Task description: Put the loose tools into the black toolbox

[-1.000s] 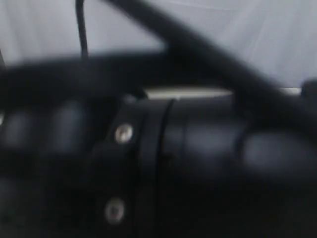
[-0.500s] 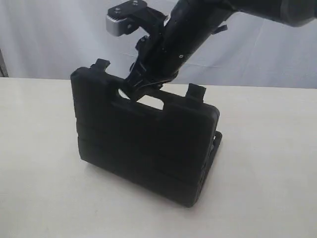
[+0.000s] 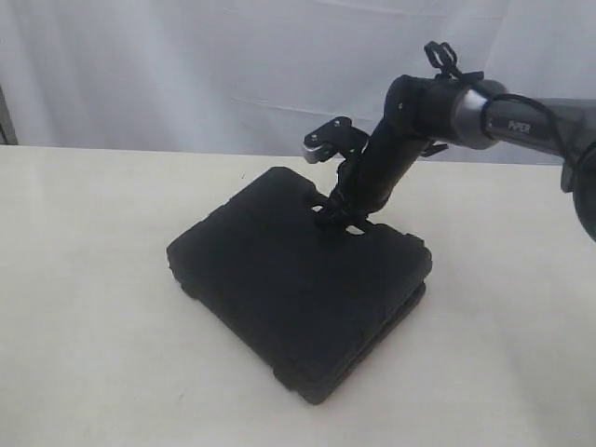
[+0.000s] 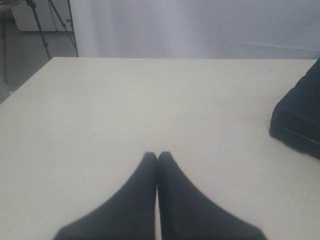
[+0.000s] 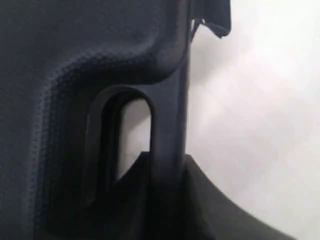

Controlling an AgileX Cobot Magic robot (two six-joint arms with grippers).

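The black toolbox (image 3: 279, 289) lies flat and closed on the table. My right gripper (image 3: 340, 216) comes down on its far edge at the handle slot. In the right wrist view the toolbox (image 5: 75, 50) fills most of the frame. My right gripper (image 5: 167, 157) is opening around the handle bar (image 5: 169, 115), with one finger through the slot and the other outside it. My left gripper (image 4: 157, 156) is shut and empty above bare table, and a corner of the toolbox (image 4: 300, 125) shows off to one side of it. No loose tools are in view.
The pale table (image 3: 93, 326) stretches all round the case, with its far edge under a white curtain (image 3: 186, 74). The right arm (image 3: 484, 116) reaches in from the right. A tripod (image 4: 47, 25) stands beyond the table corner in the left wrist view.
One second ago a dark blurred arm blocked the exterior view. Half a second ago the toolbox stood upright, held at its handle; now it lies flat, and the right gripper has come down with it.
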